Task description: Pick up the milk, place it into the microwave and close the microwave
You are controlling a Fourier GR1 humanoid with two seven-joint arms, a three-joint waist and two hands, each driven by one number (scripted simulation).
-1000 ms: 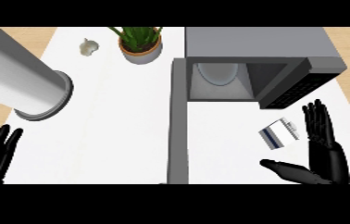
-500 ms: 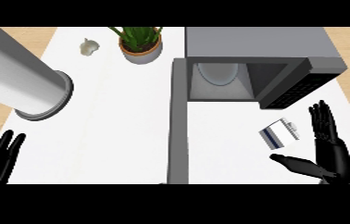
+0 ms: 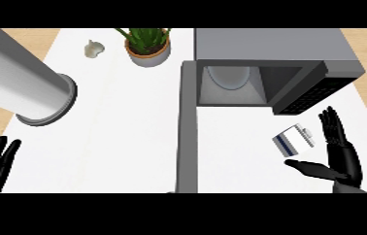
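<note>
The milk (image 3: 294,140) lies on the white bench (image 3: 129,132) at four o'clock from the open microwave (image 3: 265,64), unmoved; the right hand (image 3: 337,156), fingers straight, has drawn nearer at its four o'clock, while the left hand (image 3: 7,159) rests open, sunk lower at the left edge

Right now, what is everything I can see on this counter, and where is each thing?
microwave: one, grey, far right, door swung open toward the near edge, a pale plate inside.
milk: one carton, white with a blue band, on the counter in front of the microwave, beside the right hand.
potted plant: one, green in a tan pot, far middle.
garlic: one, whitish, far left.
cylinder: one, grey, left.
counter: white.
right hand: black, open, lower right.
left hand: black, open, lower left edge.
</note>
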